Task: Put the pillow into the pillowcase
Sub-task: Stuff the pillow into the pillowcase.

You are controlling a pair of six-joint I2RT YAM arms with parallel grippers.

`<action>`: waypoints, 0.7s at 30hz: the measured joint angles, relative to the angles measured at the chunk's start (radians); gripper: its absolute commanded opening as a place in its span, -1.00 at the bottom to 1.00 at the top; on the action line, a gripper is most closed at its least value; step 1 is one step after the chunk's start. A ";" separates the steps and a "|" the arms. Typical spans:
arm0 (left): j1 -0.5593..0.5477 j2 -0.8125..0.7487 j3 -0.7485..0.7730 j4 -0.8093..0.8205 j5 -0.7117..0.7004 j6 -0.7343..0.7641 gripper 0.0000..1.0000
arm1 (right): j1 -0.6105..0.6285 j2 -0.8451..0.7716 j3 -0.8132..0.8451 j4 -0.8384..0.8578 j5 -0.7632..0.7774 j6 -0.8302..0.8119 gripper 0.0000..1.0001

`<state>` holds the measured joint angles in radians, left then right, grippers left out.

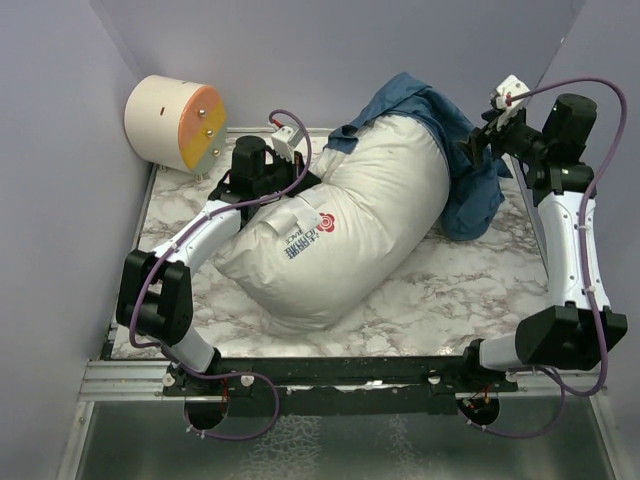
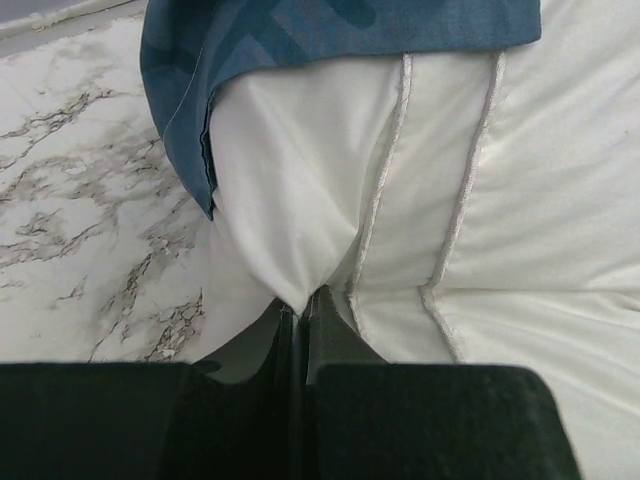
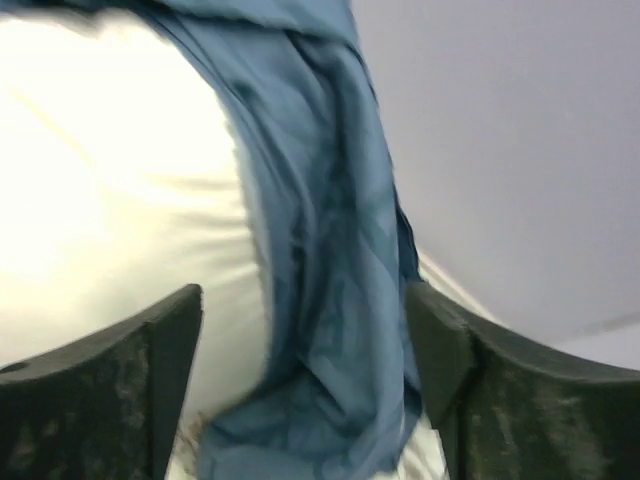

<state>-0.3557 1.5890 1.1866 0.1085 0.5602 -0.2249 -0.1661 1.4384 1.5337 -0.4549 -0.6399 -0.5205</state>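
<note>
White pillow (image 1: 345, 235) lies mid-worktop (image 1: 450, 300), far end tucked in blue pillowcase (image 1: 465, 195). Left gripper (image 2: 298, 310) clenched on pillow fabric nr pillow's left side. Right gripper (image 3: 305, 390) released, jaws wide astride bunched pillowcase.

Walled marble-topped robot test booth (image 1: 450, 300)

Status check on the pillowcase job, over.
Left pincer shut on pillow. Right pincer open astride pillowcase. Case covers far end only. Nothing blocking.
</note>
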 measured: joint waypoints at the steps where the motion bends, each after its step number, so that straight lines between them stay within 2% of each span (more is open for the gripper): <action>1: 0.000 0.000 0.000 0.001 0.000 0.000 -1.00 | 0.003 -0.023 -0.009 0.008 -0.060 0.006 0.36; 4: 0.000 0.000 -0.002 0.003 0.000 0.001 -1.00 | 0.007 -0.030 -0.011 0.039 -0.168 0.028 0.13; 8: 0.000 -0.001 -0.005 0.008 0.000 0.003 -1.00 | 0.015 0.052 -0.015 0.039 -0.215 0.046 0.11; 14: -0.001 -0.002 -0.006 0.011 0.001 0.004 -1.00 | 0.058 0.130 -0.047 0.027 -0.178 0.072 0.11; 21: -0.006 -0.008 -0.011 0.014 0.000 0.009 -1.00 | 0.090 0.180 -0.011 0.048 -0.057 0.099 0.12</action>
<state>-0.3614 1.5806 1.1759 0.1223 0.5606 -0.2157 -0.0757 1.6180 1.5230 -0.4065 -0.6968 -0.4217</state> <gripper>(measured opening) 0.040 0.559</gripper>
